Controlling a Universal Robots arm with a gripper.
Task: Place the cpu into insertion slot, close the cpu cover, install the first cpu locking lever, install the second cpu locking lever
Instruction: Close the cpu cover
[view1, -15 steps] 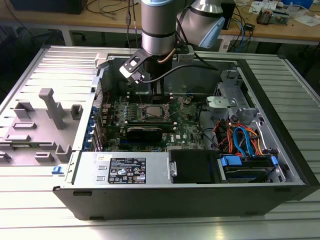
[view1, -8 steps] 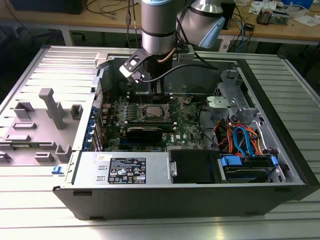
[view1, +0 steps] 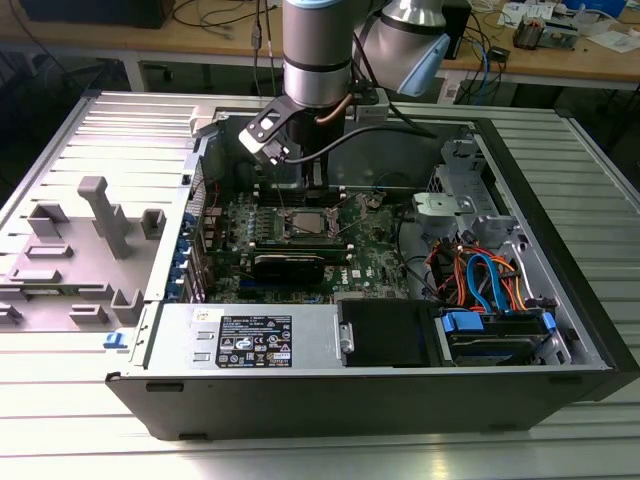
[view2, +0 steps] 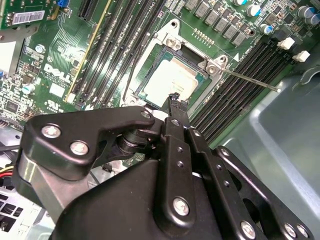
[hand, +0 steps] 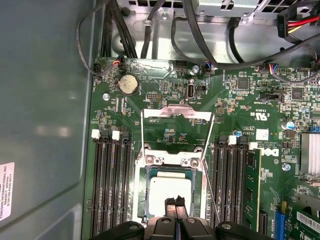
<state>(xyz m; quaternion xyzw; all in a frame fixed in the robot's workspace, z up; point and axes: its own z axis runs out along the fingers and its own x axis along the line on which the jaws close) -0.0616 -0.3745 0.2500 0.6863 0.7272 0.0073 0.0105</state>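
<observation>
The cpu (hand: 170, 192) lies flat in the insertion slot (hand: 141, 200), its silver-grey top facing up; the second wrist view shows the cpu (view2: 172, 82) in the insertion slot (view2: 150, 55) too. The cpu cover (hand: 175, 113) stands raised and open behind the socket, with thin lever rods (hand: 212, 175) along its sides. My gripper (hand: 176, 201) hovers over the chip's near edge, its black fingertips (view2: 175, 100) pressed together with nothing between them. In the exterior view my gripper (view1: 300, 188) hangs just above the socket (view1: 305, 222).
Long black memory slots (hand: 112, 185) flank the socket on both sides. A thin metal rod (view2: 250, 80) sticks out from the socket's corner. Black cables (hand: 200, 45) run along the case wall. A drive bay with blue and orange cables (view1: 480, 285) sits at the exterior view's right.
</observation>
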